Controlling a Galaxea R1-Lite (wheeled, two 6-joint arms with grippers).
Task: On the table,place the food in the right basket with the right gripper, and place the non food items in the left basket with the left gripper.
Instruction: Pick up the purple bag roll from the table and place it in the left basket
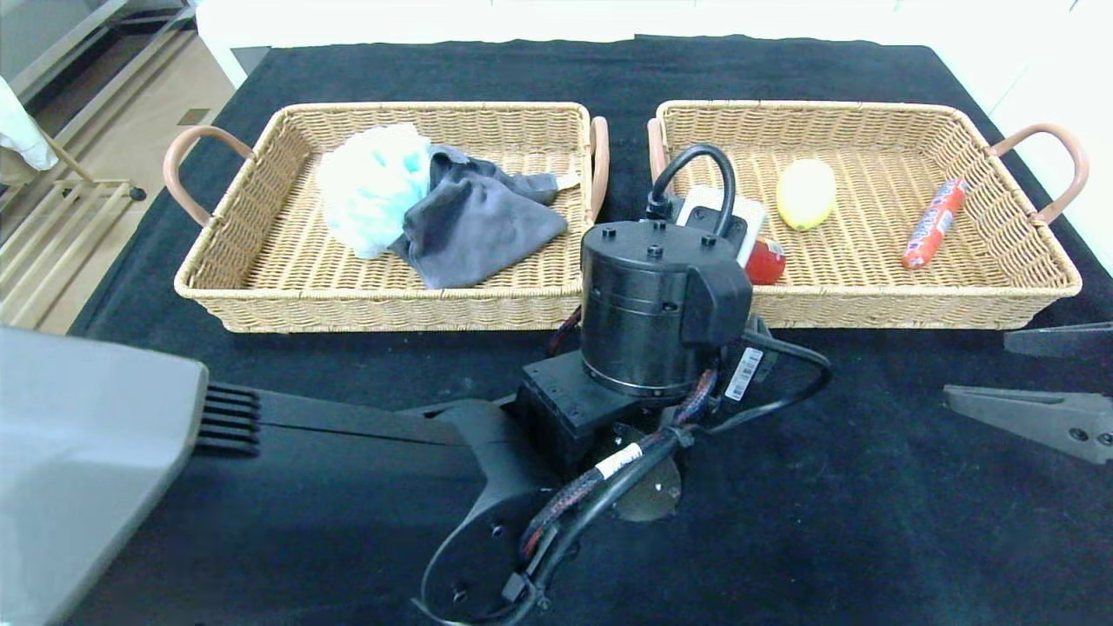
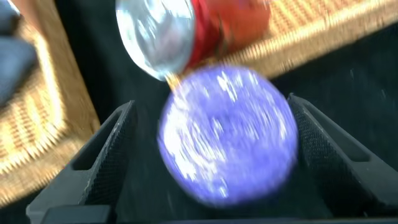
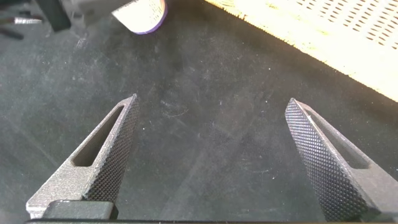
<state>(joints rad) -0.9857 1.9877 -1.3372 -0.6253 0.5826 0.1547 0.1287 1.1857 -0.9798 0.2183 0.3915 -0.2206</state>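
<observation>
The purple roll [image 2: 227, 134] is the one piece I have left to sort. In my left wrist view it sits between the spread fingers of the left hand [image 2: 211, 146], end-on to the camera; the fingers stand apart on either side of it and I can't say they touch it, so I count it as framed, not gripped. It lies on the black desk [image 1: 869, 487] just in front of the baskets, near the gap between them, with the red soda can [image 2: 205, 28] just beyond it. From the head view the left arm hides the roll itself.

By my reckoning the job is nearly done. The left basket [image 1: 261, 296] holds the light-blue bath sponge [image 1: 372, 187] with the grey cloth [image 1: 474, 226] lying against it. The right basket [image 1: 1035, 287] holds the lemon [image 1: 806, 194], the wrapped sausage [image 1: 933, 223] towards its outer side, and the soda can lying on its side at the near inner corner.

What remains, I judge, is to close on the roll, lift it and carry it over the left basket's wall.

My right hand [image 3: 214, 162] is idle low over bare desk at the right, its fingers wide apart and holding nothing.
</observation>
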